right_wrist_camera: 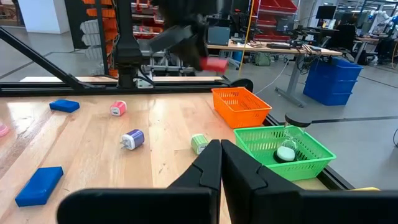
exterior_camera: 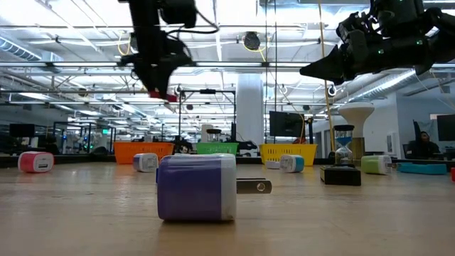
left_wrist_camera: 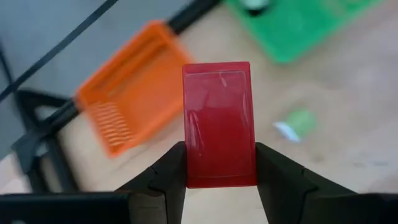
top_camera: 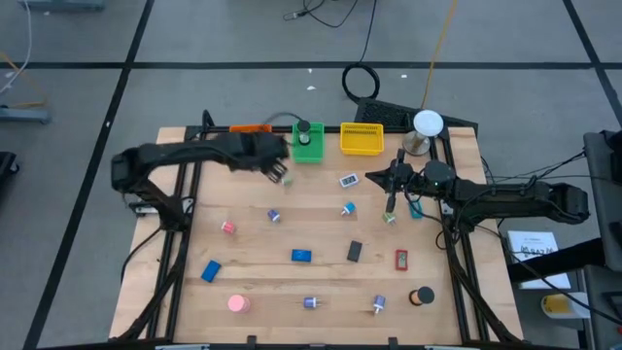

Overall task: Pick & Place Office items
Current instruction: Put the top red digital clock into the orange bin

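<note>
High view: left hand [top_camera: 279, 172] raised over the far left of the bench [top_camera: 253, 277], just near of the orange bin [top_camera: 251, 129] and left of the green bin [top_camera: 308, 142]. Right hand [top_camera: 390, 204] over the right part of the bench, near of the yellow bin [top_camera: 362, 139]. Remaining office items scattered on the bench surface, among them a blue block [top_camera: 301, 256] at the middle.

Low view: left hand high above the bench, red block [exterior_camera: 165, 94] at its fingertips, well clear of the surface. Purple-and-white plug adapter [exterior_camera: 197, 187] nearest the camera.

Left wrist view: red block [left_wrist_camera: 219, 123] pinched upright between the two fingers [left_wrist_camera: 166, 174], its upper part standing free above them; orange bin [left_wrist_camera: 134, 106] beyond it.

Right wrist view: right hand [right_wrist_camera: 220, 163] pressed together, holding nothing; red block [right_wrist_camera: 214, 63] aloft to the left of the orange bin.
</note>
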`<state>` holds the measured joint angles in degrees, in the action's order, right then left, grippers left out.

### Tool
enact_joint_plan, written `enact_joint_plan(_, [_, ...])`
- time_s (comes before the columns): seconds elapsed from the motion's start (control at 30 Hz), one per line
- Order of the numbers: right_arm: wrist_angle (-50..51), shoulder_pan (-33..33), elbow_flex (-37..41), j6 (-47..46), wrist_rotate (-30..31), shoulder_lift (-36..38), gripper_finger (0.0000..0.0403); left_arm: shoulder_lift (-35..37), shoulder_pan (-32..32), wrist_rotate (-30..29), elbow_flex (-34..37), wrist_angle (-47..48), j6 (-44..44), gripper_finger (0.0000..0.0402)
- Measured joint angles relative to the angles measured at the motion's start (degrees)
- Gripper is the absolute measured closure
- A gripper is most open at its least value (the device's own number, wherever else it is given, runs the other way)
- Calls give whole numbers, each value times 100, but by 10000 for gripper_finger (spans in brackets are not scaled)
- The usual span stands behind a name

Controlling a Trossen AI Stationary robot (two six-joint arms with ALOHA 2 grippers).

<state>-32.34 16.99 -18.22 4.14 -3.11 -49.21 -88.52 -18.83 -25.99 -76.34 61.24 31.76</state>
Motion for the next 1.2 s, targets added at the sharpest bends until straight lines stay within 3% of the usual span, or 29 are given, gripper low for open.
enact_joint_plan(0.2, [-47, -4, 0, -39, 0, 0, 403, 134, -1161, 117, 348, -70, -62, 243])
enact_joint_plan(0.43, [-94, -95, 0, -22, 0, 0, 403, 113, -2572, 1334, 1826, -2471, -404, 242])
enact_joint_plan(0.57, [-141, -105, 0, -11, 0, 1, 403, 41, -3043, 1455, 2206, -3154, -316, 242])
enact_joint_plan(0.9, [-264, -105, 2, -15, -2, 2, 403, 17, -3204, 1573, 2486, -3686, -258, 241])
enact_joint_plan(1.2, [-278, -105, 2, -41, -12, 2, 403, -425, -3259, 1641, 2579, -3951, -217, 241])
